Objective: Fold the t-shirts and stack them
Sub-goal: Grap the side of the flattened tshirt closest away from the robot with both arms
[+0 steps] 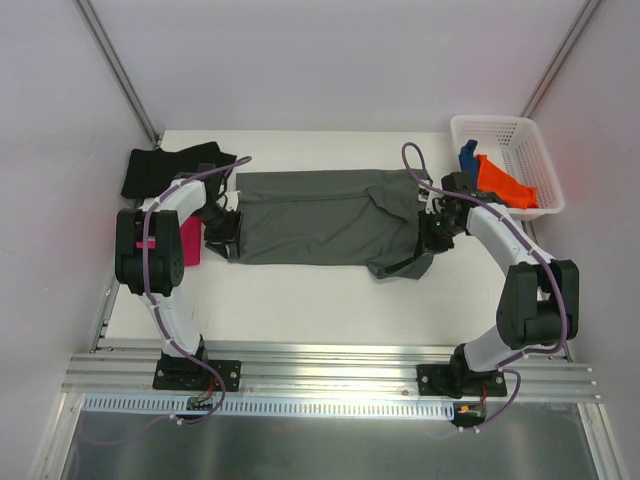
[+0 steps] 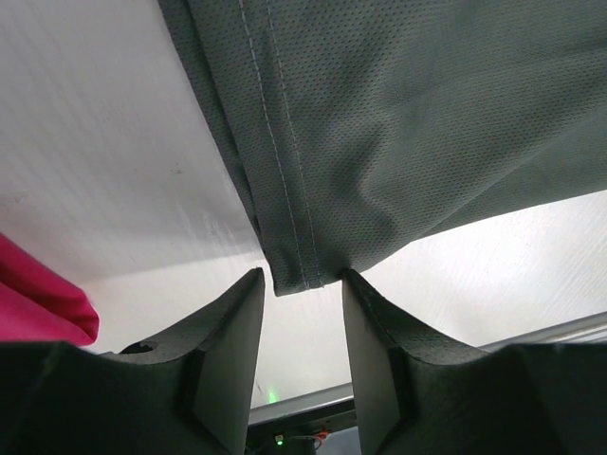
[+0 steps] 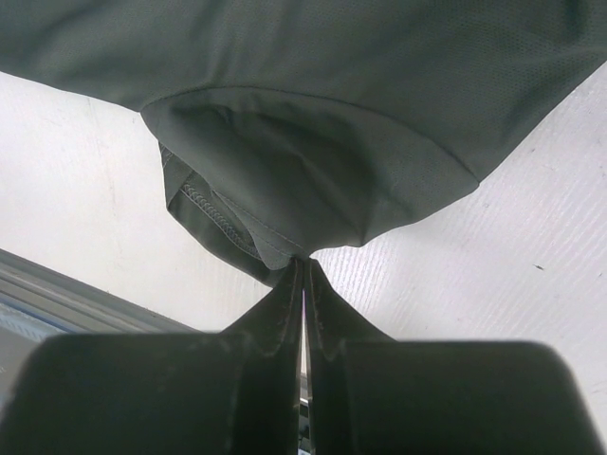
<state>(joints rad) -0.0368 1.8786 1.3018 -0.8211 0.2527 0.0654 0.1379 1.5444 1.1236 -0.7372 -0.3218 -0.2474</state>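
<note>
Blue shirt [image 1: 467, 157] half-hidden inside basket [image 1: 492, 120]

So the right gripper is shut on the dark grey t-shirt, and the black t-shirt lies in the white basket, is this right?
Not quite: the top external view shows the black t-shirt lying far left on the table, outside the white basket. The right gripper is shut on the dark grey t-shirt.

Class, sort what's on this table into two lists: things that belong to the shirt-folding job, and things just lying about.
Belongs to the job: dark grey t-shirt, pinched by the right hand; black t-shirt; magenta t-shirt; orange t-shirt and blue t-shirt, both in the white basket.
Just lying about: the white basket itself.
</note>
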